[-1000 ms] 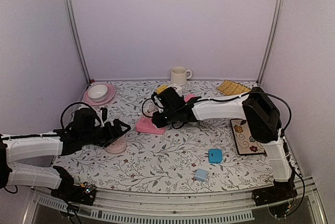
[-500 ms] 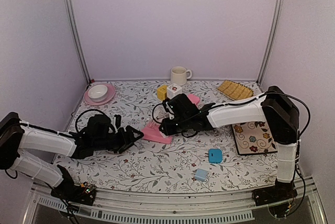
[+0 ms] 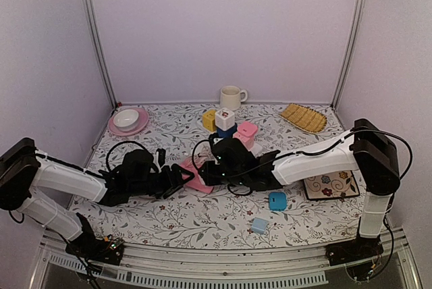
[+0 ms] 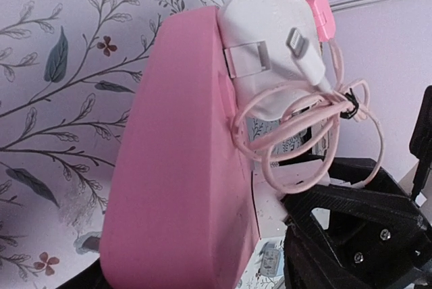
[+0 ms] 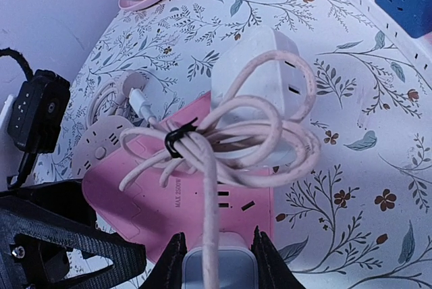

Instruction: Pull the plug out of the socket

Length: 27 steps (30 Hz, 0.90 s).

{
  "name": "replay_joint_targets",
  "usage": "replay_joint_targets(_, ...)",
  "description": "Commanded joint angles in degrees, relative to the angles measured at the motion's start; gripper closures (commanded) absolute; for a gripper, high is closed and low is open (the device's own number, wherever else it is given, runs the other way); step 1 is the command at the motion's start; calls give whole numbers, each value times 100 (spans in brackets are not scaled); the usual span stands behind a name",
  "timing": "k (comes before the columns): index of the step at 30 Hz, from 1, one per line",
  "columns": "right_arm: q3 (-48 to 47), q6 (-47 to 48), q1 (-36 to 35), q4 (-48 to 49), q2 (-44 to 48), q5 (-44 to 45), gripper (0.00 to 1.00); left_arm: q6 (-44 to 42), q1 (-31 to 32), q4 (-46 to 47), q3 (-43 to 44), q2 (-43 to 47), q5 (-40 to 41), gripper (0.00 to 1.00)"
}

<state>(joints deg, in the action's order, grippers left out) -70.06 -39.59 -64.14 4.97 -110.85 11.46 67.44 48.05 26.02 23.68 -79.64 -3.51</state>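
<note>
Since the right gripper [image 5: 217, 252] stands narrow, its fingers pressed against both sides of the white plug [image 5: 216, 272], the step in hand looks like the pull itself. The plug sits at the near end of the pink socket [image 5: 155, 201] and appears seated in its face. The left gripper [image 3: 179, 179] is at the socket's left end with a finger on either side of it. Whether it actually presses the pink body I cannot tell.

To do this well, the left side probably needs a firm clamp first, or the whole socket will lift along with the plug. The pull should then go straight away from the socket's face, in line with the pins, without rocking or twisting.

A bundled pink cord [image 5: 256, 147] lies across the socket's middle and runs down over the plug between the fingers. It also loops around the white charger [image 5: 260, 66] at the socket's far end, so it may drag or snag.
</note>
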Motion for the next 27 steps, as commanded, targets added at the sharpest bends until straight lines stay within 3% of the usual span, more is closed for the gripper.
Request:
replay_joint_targets(1,28,-309,-258,722,409,793,96,46,113,307,110,36,112,33)
replay_joint_targets(11,317,-425,-700,1336,587,1462,97,128,136,531,-174,739,517,46)
replay_joint_targets(20,322,-443,-802,1410,627,1302,97,-170,134,379,-134,1039,663,73)
replay_joint_targets(23,404,-452,-803,1450,705,1233,97,-254,133,398,-131,1029,637,78)
replay_joint_targets(27,559,-506,-804,1511,847,1131,97,-465,132,267,-54,1031,652,99)
